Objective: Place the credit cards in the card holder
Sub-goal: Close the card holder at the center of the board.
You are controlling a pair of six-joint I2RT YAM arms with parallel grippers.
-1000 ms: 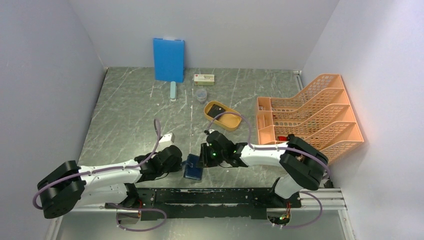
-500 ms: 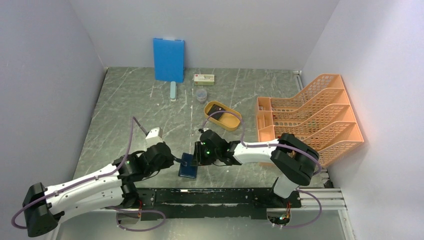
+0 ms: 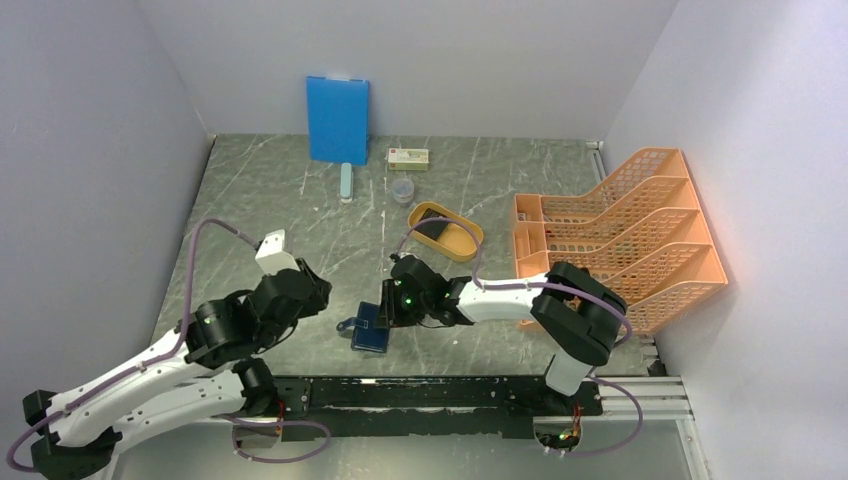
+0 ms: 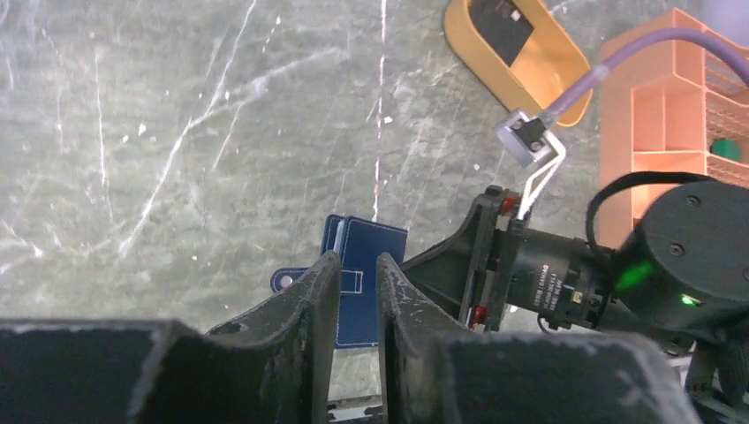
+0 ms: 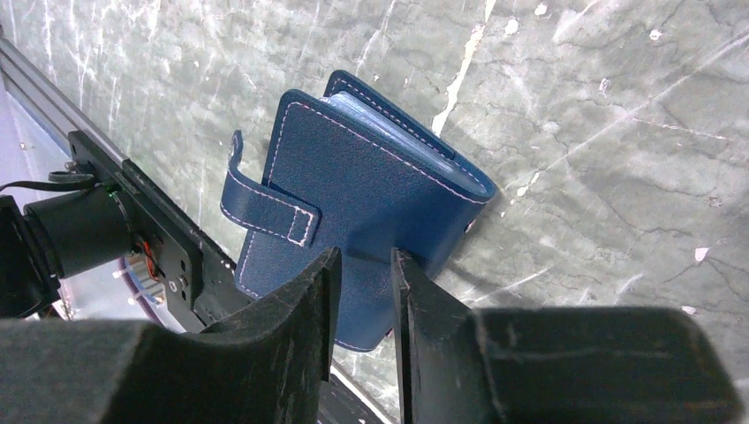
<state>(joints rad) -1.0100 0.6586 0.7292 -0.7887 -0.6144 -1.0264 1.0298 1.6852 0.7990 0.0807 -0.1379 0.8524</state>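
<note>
The dark navy card holder (image 3: pixel 368 332) lies folded near the table's front edge, with its clasp tab loose on the left. It also shows in the left wrist view (image 4: pixel 375 243) and the right wrist view (image 5: pixel 353 185), where lighter blue inside shows at its far edge. My right gripper (image 3: pixel 388 312) (image 5: pixel 362 261) is closed to a narrow gap over the holder's right edge. My left gripper (image 3: pixel 322 300) (image 4: pixel 353 265) is nearly shut, empty, raised and left of the holder. A dark card (image 3: pixel 432 217) (image 4: pixel 499 26) lies in the yellow-orange tray (image 3: pixel 447 250).
An orange file rack (image 3: pixel 620 235) stands at the right. A bright blue board (image 3: pixel 337 118) leans on the back wall, with a small box (image 3: pixel 408 156), a clear cup (image 3: pixel 402 190) and a pale blue stick (image 3: pixel 346 182) nearby. The black rail (image 3: pixel 450 392) runs along the front.
My left arm has drawn back up and to the left, away from the holder. My right gripper and the holder have shifted a little to the left.
</note>
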